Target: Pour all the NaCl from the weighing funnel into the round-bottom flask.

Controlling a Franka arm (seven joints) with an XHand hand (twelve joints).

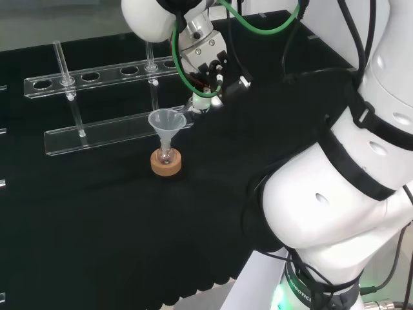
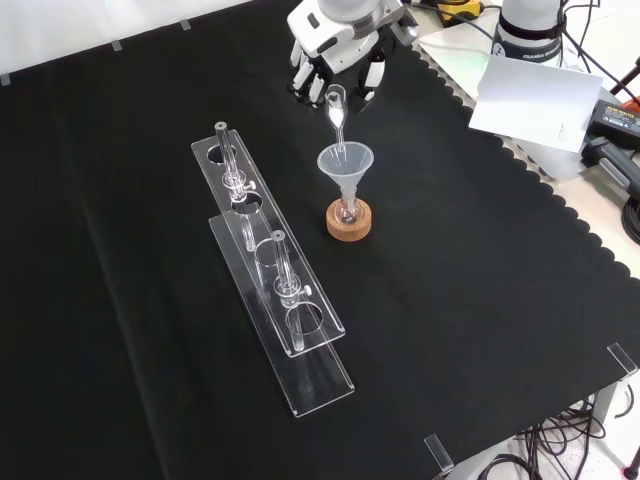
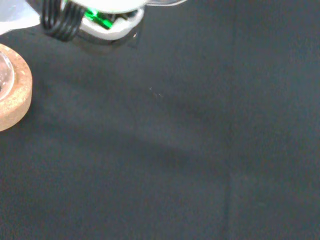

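**Inspector:** Position of the hand?

**Assistant:** In the front view the hand comes in from the top, above the tabletop. Its fingers are curled, and they pinch the upper end of the weighing funnel.

**Inspector:** Attitude of that funnel?

**Assistant:** Tilted, stem pointing down. In the front view its lower tip reaches into the mouth of a clear conical funnel. In the head view the tip meets the cone's rim on its right side.

**Inspector:** And the receiving vessel?

**Assistant:** The conical funnel stands upright in the neck of the round-bottom flask, which sits in a cork ring near the middle of the cloth. The wrist view shows the ring's edge with a trace of glass inside it.

**Inspector:** Contents?

**Assistant:** Cannot tell; no powder can be made out in either glass piece.

**Inspector:** Anything else on the surface?

**Assistant:** A clear acrylic rack lies to the left of the flask in the front view, apart from it, with thin glass tubes standing in it.
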